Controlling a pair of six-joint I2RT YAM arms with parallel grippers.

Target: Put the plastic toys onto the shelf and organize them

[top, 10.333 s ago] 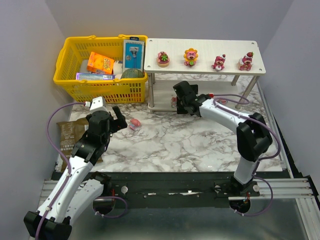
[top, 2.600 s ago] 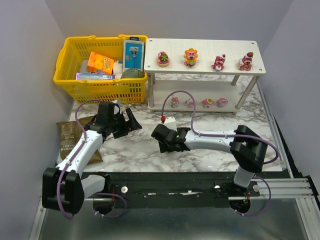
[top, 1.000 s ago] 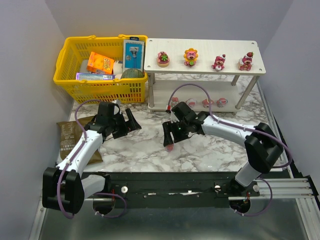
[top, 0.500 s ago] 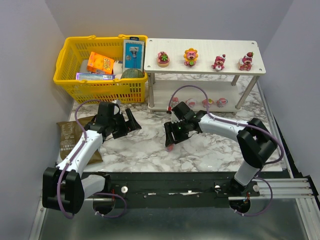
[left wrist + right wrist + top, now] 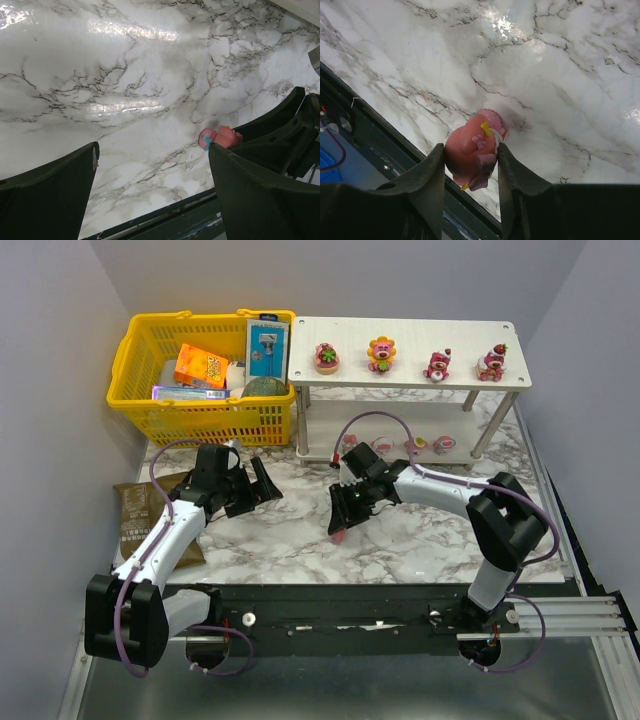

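- Marble table [image 5: 300,540] under white shelf [image 5: 400,335].
- Right gripper [image 5: 342,522]: clamps pink toy [image 5: 470,150] between both fingers, in front of shelf.
- Left gripper [image 5: 265,483]: hovers front-left of shelf, fingers spread apart.

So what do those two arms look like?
Both the left arm and right arm are slim white tubes joined by chunky black joints, with a thin purple cable looping along each. The left end effector and right end effector each have two broad, dark, matte fingers.

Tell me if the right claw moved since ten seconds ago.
Yes. The right claw has pulled away from the shelf, toward the near side, and grips a pink toy.
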